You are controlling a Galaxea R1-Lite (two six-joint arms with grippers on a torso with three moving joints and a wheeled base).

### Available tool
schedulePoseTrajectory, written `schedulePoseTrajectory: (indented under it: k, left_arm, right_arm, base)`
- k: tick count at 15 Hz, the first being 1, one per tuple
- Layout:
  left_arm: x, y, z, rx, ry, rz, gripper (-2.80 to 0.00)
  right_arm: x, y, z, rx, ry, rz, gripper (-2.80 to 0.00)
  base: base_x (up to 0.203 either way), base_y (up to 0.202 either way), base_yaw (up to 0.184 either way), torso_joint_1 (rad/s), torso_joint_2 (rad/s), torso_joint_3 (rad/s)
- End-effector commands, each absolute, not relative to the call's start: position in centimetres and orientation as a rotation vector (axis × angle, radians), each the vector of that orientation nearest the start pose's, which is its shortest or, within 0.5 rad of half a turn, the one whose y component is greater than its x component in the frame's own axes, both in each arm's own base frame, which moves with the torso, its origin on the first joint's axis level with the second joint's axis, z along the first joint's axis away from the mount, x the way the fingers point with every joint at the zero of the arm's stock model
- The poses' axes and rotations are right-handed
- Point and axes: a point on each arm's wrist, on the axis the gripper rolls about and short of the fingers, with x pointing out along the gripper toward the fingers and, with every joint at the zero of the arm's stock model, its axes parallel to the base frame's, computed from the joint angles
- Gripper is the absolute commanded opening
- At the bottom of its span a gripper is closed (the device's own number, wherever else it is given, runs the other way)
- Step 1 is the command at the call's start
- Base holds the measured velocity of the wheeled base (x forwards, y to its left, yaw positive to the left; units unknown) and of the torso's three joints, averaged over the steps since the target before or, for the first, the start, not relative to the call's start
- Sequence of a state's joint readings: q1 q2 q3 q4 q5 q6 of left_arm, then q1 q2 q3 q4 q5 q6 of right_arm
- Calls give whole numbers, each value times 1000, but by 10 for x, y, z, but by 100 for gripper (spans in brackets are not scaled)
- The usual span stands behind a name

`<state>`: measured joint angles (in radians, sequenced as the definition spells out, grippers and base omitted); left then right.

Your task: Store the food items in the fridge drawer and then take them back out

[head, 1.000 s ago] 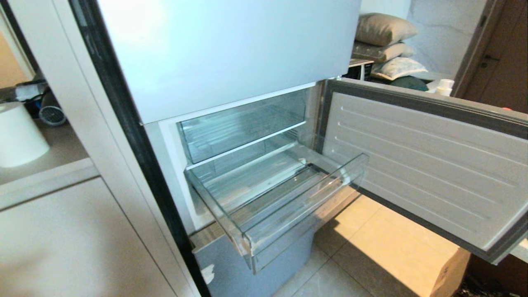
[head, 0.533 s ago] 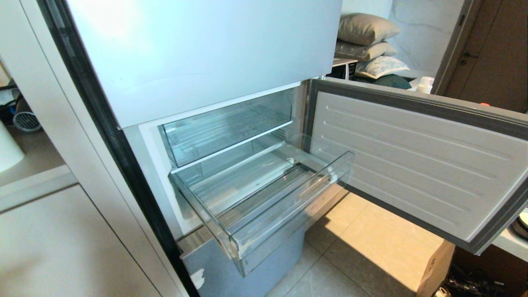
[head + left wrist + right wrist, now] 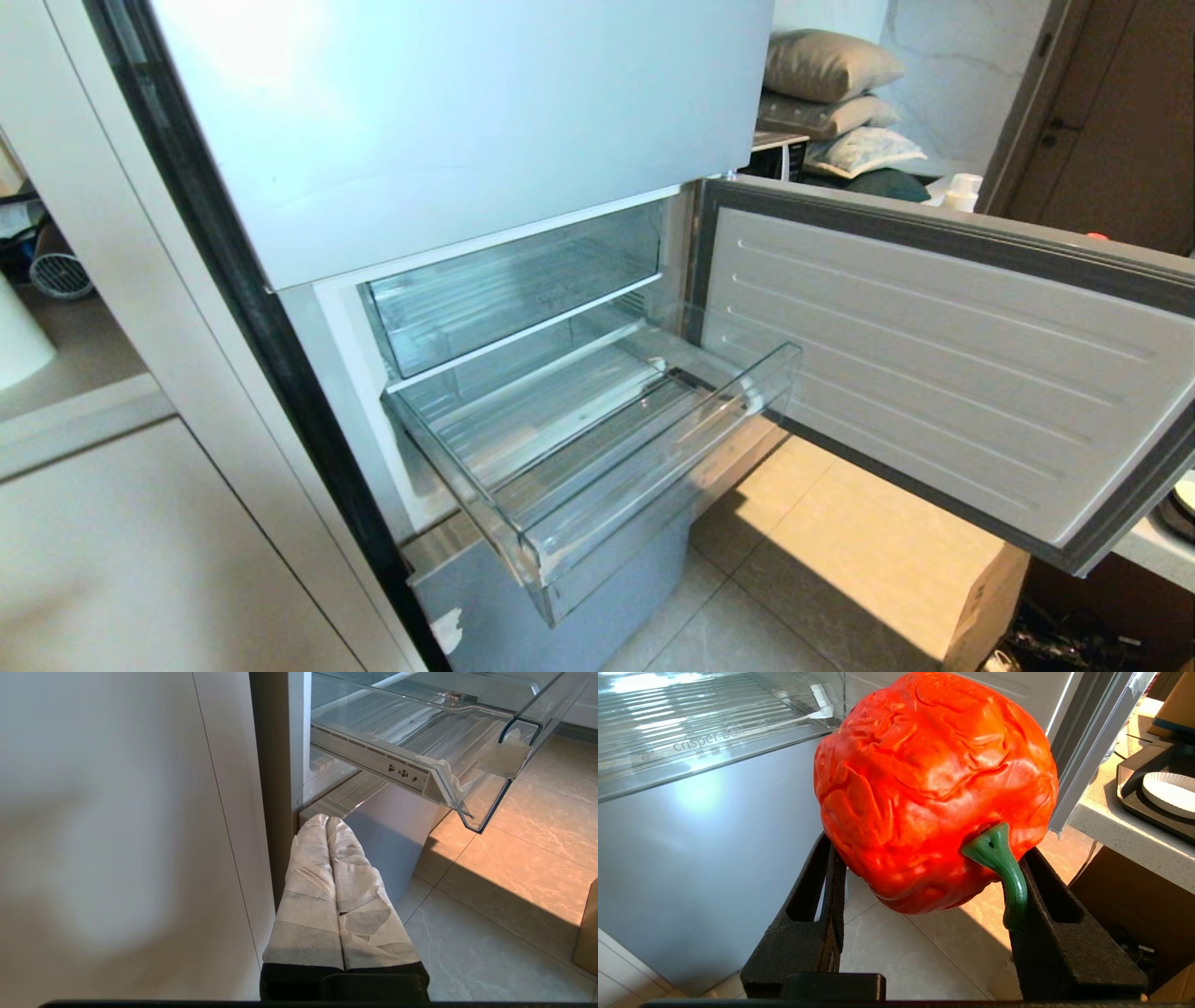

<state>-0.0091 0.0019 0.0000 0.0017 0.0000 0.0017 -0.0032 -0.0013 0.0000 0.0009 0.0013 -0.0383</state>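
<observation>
An orange-red food item (image 3: 934,788) with a green stem is sitting clamped in the right gripper (image 3: 924,924), low in front of the fridge, before the pulled-out fridge drawer (image 3: 597,448). The left gripper (image 3: 336,891), clenched and empty, is hanging beside the cabinet. A good placement is calling for lifting clear over the drawer's front lip before lowering. Tiled floor (image 3: 840,551) is stretching beneath the open fridge door (image 3: 934,373).

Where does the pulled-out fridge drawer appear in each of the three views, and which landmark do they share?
Head view: the drawer sits at centre, pulled out below the shorter bin.
Left wrist view: it fills the top right, seen from beside its side rail.
Right wrist view: only its ribbed front shows at top left, behind the red pepper.
Shared landmark: the tiled floor.
</observation>
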Motion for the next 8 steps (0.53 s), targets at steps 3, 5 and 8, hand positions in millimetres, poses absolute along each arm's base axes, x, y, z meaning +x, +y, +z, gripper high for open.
schedulePoseTrajectory:
  k: [3,5,8]
  left_arm:
    - [-23,0,75,2,5,-9,-280]
    - [-23,0,75,2,5,-9,-280]
    - [-23,0,75,2,5,-9,-280]
  right_arm:
    - [-23,0,75,-38,0,-2,-280]
    - [-23,0,75,-54,1,2,-280]
    - [-23,0,75,-16,0,-3,-280]
  base:
    - [0,0,0,0,0,0]
    - [0,0,0,0,0,0]
    - [0,0,0,0,0,0]
